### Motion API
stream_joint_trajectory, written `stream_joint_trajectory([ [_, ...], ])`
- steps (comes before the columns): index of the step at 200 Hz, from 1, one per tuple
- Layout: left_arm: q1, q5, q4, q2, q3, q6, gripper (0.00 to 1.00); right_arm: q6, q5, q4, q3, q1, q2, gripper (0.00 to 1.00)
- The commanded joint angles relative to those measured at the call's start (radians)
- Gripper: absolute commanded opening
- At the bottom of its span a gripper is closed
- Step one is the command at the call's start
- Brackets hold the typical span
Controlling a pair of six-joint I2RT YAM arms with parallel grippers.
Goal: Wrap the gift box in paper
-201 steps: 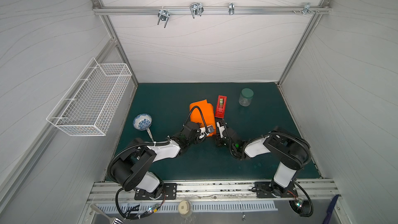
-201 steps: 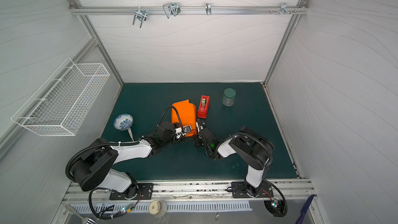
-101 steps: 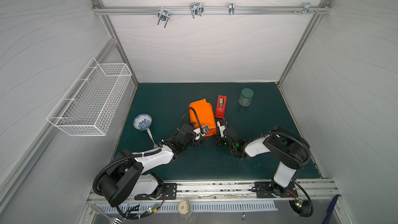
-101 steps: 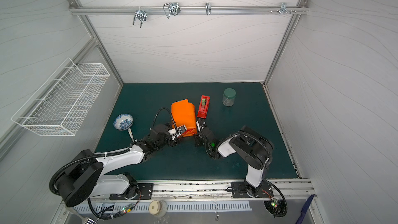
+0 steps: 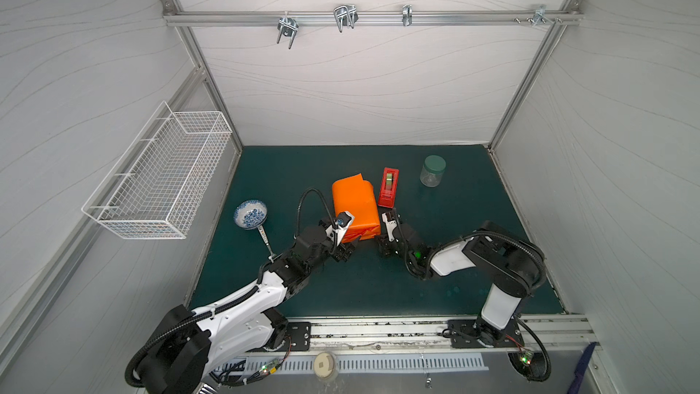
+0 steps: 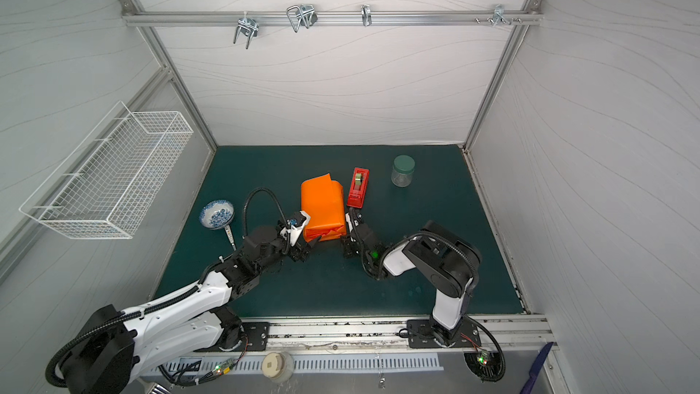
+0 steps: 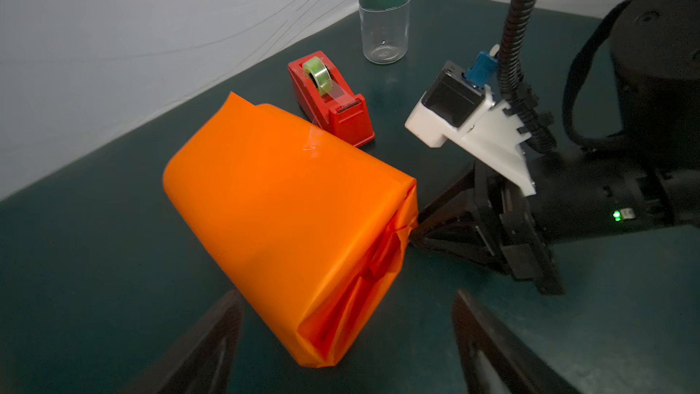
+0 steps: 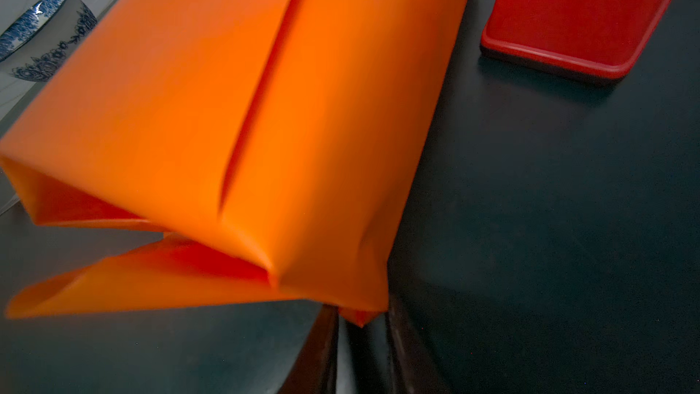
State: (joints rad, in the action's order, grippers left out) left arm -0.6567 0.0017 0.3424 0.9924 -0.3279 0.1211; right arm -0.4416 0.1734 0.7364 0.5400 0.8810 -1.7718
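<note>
The orange paper (image 5: 354,202) (image 6: 322,204) is folded around a block-shaped package in the middle of the green mat; the gift box is hidden inside it. A strip of clear tape holds the top seam (image 7: 312,142). The package's near end stands loose, with folded flaps (image 8: 151,278). My left gripper (image 5: 349,250) (image 7: 344,301) is open just short of the near left corner, touching nothing. My right gripper (image 5: 380,242) (image 8: 360,320) is at the near right corner, shut on a small tip of the paper.
A red tape dispenser (image 5: 389,187) stands right beside the package. Behind it to the right is a clear jar with a green lid (image 5: 432,170). A blue-patterned bowl (image 5: 250,214) and a spoon (image 5: 266,240) lie to the left. A wire basket (image 5: 159,172) hangs on the left wall.
My left gripper has opened wider and risen at the package's near end. The right gripper has stayed at its corner, closing slightly.
</note>
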Motion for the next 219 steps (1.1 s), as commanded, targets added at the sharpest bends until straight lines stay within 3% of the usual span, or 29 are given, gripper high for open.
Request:
stream_joint_trajectory([
  [1, -0.004, 0.025, 0.125, 0.040, 0.069, -0.144, 0.89, -0.006, -0.009, 0.034, 0.003, -0.007, -0.017, 0.23],
  [74, -0.001, -0.084, 0.325, 0.313, 0.088, -0.091, 0.94, -0.003, -0.010, 0.033, -0.001, -0.006, -0.013, 0.22],
  [138, 0.057, -0.077, 0.455, 0.510, 0.017, -0.076, 0.96, 0.000, -0.010, 0.038, -0.006, -0.008, -0.005, 0.22],
  [219, 0.109, -0.025, 0.544, 0.605, -0.014, -0.069, 0.95, 0.000, -0.012, 0.032, -0.006, -0.007, -0.003, 0.21],
])
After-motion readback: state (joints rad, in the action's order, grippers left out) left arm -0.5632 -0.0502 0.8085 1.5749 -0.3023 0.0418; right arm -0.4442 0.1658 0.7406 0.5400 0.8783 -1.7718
